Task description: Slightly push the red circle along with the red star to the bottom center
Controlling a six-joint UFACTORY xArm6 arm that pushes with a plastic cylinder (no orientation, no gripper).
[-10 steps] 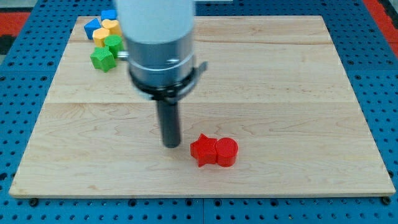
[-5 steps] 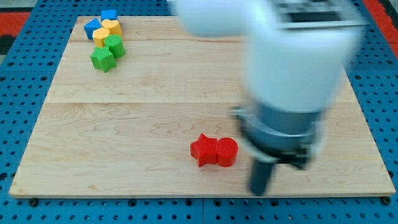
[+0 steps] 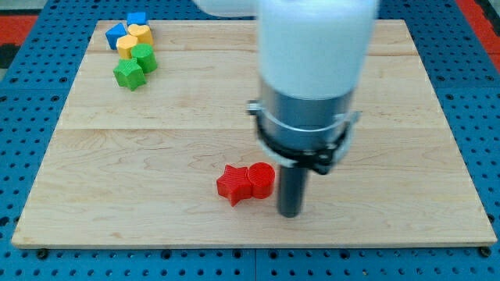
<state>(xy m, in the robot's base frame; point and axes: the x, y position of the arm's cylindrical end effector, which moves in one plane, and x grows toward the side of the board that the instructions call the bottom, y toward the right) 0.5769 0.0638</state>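
Two red blocks sit touching on the table [image 3: 375,94], low and slightly toward the view's left of centre: the red star [image 3: 232,184] on the view's left, the red circle [image 3: 261,180] on its right. My tip [image 3: 291,212] rests on the table just beside the circle, at its lower right; contact cannot be confirmed. The arm carries no pincer, only the dark rod, so no pincer state applies. At the view's top left a cluster holds two blue blocks [image 3: 116,34] [image 3: 137,18], two yellow blocks [image 3: 140,33] [image 3: 127,45] and two green blocks [image 3: 143,56] [image 3: 128,74].
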